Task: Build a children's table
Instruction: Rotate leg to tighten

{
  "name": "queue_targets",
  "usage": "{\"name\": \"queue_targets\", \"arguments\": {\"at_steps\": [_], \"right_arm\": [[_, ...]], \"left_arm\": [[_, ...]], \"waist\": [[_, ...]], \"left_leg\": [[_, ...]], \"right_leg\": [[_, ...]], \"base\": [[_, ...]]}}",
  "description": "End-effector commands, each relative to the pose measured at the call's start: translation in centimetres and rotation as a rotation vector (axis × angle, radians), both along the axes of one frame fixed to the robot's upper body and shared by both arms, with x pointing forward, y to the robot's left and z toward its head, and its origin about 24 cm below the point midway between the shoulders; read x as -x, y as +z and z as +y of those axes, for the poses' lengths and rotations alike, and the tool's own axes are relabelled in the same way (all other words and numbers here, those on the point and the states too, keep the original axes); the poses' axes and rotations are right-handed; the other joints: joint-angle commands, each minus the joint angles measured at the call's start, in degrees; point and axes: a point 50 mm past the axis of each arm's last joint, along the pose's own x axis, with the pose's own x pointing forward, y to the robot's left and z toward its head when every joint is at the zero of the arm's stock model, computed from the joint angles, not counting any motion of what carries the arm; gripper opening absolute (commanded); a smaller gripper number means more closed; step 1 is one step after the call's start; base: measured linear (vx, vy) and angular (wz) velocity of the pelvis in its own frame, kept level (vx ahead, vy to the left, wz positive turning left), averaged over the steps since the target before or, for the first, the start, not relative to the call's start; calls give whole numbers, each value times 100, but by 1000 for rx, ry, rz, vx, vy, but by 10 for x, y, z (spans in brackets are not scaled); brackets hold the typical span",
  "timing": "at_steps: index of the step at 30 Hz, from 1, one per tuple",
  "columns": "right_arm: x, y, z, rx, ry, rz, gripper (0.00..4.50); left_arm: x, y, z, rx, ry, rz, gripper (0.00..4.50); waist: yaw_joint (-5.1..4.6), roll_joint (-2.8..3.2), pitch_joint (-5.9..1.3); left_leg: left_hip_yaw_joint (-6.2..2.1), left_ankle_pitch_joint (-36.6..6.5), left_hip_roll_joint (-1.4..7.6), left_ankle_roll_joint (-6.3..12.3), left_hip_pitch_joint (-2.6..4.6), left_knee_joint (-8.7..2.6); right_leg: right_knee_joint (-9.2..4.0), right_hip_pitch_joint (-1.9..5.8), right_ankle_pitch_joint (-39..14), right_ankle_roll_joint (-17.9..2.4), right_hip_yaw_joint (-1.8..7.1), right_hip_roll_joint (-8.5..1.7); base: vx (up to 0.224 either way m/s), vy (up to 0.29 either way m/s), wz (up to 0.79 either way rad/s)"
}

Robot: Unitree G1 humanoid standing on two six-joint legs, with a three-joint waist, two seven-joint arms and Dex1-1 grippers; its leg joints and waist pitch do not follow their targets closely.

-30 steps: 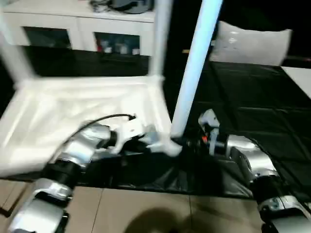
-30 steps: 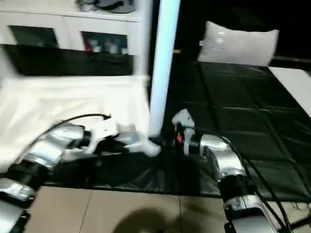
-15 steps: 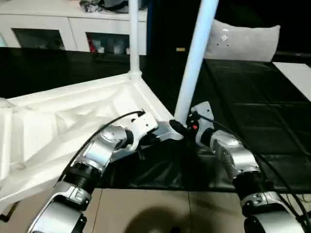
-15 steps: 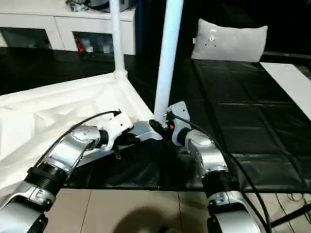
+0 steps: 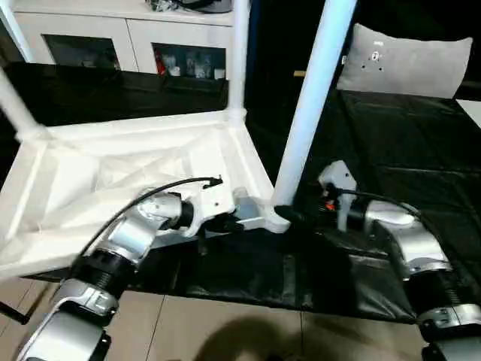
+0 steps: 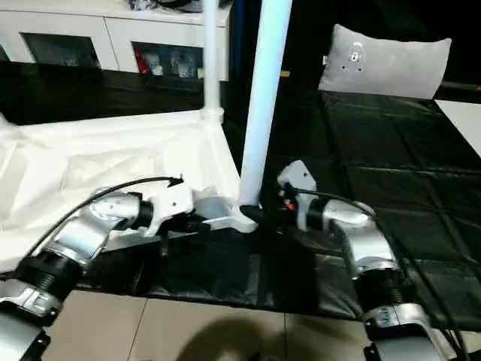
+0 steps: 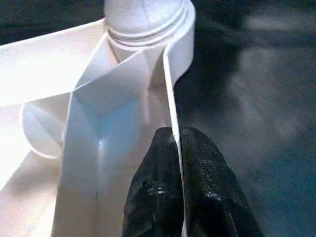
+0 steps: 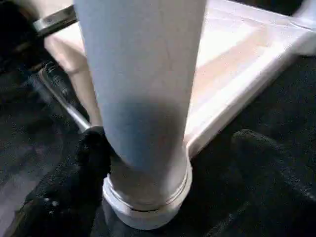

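Left eye view: tabletop [image 5: 113,173] lies upside down, ribbed underside up, on a black mat [image 5: 406,150], its near edge toward the robot. 3 legs visible standing up from corner sockets: the nearest leg [image 5: 312,98] at the near corner by the robot's right, another leg [image 5: 239,53] at the far corner on that side, a third leg [image 5: 15,98] at the far corner by the robot's left.

Left gripper [image 5: 225,223] sits at the tabletop's near rim, right beside the nearest leg's socket [image 5: 274,218]. Left wrist view: its 2 black fingers [image 7: 155,192] are clenched on the thin upright rim wall [image 7: 170,98], 1 finger each side (rim runs straight from the grip to the socket just ahead).

Right gripper [image 5: 297,216] is low at the base of the nearest leg, on the mat side of the corner. Right wrist view: jaws released and spread wide, 1 finger [image 8: 74,182] touching or nearly touching the socket collar [image 8: 148,197], the other finger [image 8: 266,158] well apart from it over the mat; the leg stands between them, not gripped.

Behind: white cabinet [image 5: 135,37] with glass doors, grey pillow [image 5: 406,60] at the mat's far side.
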Motion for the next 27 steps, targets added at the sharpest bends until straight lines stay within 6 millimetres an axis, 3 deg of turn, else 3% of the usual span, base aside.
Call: {"name": "queue_targets", "arguments": {"at_steps": [1,2,5,6,13,20,27], "right_arm": [[3,5,-5,34,73,-19,422],[7,6,-6,36,120,2,422],[11,6,-8,37,178,29,407],[14,6,-7,31,229,57,407],[19,2,4,4,346,105,347],[21,-1,10,-25,382,154,290],[25,-2,11,-70,405,205,227]], "left_arm": [[10,-10,1,-103,-133,37,0],[11,-10,1,-106,-159,38,0],[12,-9,1,-109,-193,40,0],[15,-8,0,-111,-238,50,0],[24,-7,-7,-107,-378,83,0],[26,-9,-6,-108,-398,93,0],[26,-11,-3,-90,-384,122,0]], "waist": [[10,-49,-391],[13,-100,-378],[52,-67,-361],[56,-113,-361],[101,-127,-364],[111,-143,-368],[123,-158,-370]], "left_leg": [[148,-531,-37,622,-113,-321],[155,-636,-14,603,-100,-333],[151,-787,-4,545,-76,-350],[155,-875,1,529,-67,-351],[167,-863,3,479,-67,-351],[162,-872,-14,407,-83,-349],[164,-805,-11,408,-91,-346]], "right_leg": [[-330,441,-1436,-936,336,-261],[-342,433,-1540,-917,341,-255],[-365,420,-1793,-851,345,-262],[-375,417,-1860,-829,345,-250],[-312,390,-1703,-983,430,-241],[-322,407,-1869,-859,441,-248],[-307,412,-1816,-874,440,-247]], "base": [[0,0,0],[0,0,0],[0,0,0],[0,0,0],[0,0,0],[0,0,0],[0,0,0]]}}
